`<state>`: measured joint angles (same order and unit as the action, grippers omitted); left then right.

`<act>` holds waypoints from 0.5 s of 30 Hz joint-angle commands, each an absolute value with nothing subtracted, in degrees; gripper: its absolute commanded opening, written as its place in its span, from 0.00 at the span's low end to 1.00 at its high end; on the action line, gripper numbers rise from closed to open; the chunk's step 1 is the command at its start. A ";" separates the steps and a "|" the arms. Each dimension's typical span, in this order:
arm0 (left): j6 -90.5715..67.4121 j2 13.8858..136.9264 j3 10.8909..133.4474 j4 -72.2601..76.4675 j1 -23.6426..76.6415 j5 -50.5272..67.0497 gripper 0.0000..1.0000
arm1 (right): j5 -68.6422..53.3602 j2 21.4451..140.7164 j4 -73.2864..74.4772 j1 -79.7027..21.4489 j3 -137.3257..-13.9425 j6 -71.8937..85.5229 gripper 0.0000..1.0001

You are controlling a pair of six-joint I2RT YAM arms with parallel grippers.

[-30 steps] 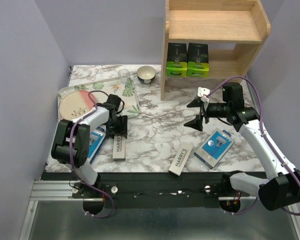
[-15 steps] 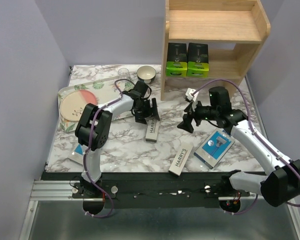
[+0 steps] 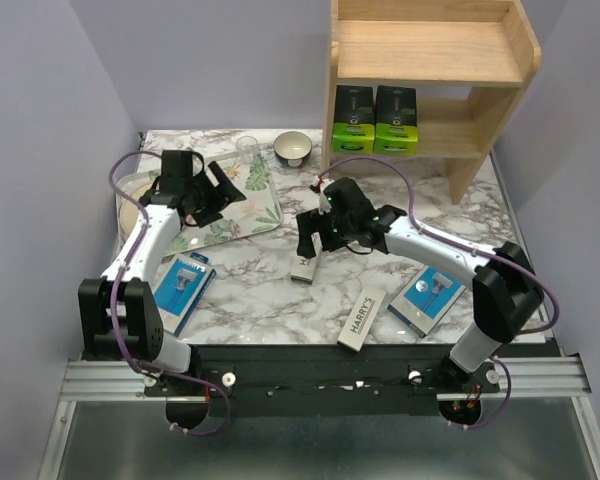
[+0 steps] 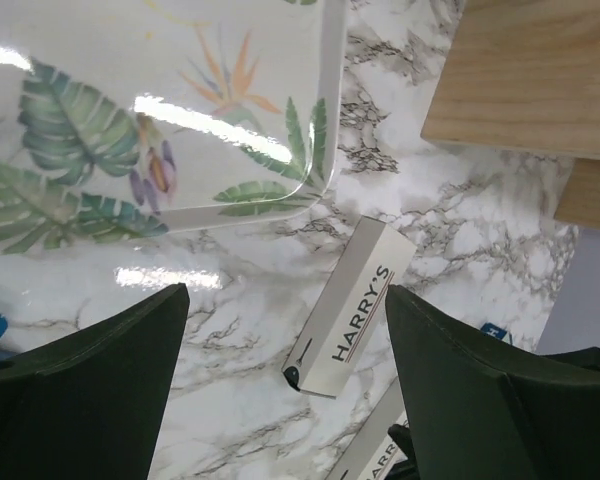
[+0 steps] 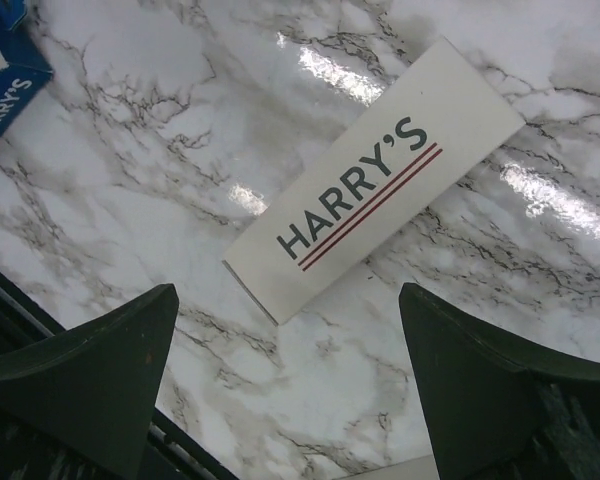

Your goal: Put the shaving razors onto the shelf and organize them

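Purple walls close in a marble table (image 3: 280,200), where we see the shelf (image 3: 430,90) at the far right with two black-and-green boxes (image 3: 353,120) side by side on its lower tier. The right gripper (image 5: 288,290) hangs over a white box (image 5: 375,175) (marked HARRY'S) lying flat mid-table, jaws wide apart and holding nothing. The left gripper (image 4: 285,292), equally spread and empty, hovers over the floral tray (image 3: 255,210). The other white box (image 3: 361,320) and two blue packs (image 3: 183,288) lie flat nearer the front edge.
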<state>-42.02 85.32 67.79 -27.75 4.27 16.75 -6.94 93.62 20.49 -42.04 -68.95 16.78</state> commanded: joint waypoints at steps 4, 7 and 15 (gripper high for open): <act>-48.95 75.16 55.13 -27.16 -3.95 21.35 0.88 | 3.34 101.60 32.08 -43.59 -73.30 37.24 0.95; -49.57 71.82 51.61 -26.90 -5.97 21.88 0.88 | 3.60 103.00 30.94 -45.34 -73.04 39.98 0.94; -51.76 64.16 42.37 -25.40 -7.65 22.15 0.87 | 4.31 109.59 28.03 -46.67 -79.01 41.13 0.93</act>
<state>-49.82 67.79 45.95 -26.15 -7.05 20.53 1.65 105.80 28.64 -45.78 -74.43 38.33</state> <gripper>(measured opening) 0.875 0.932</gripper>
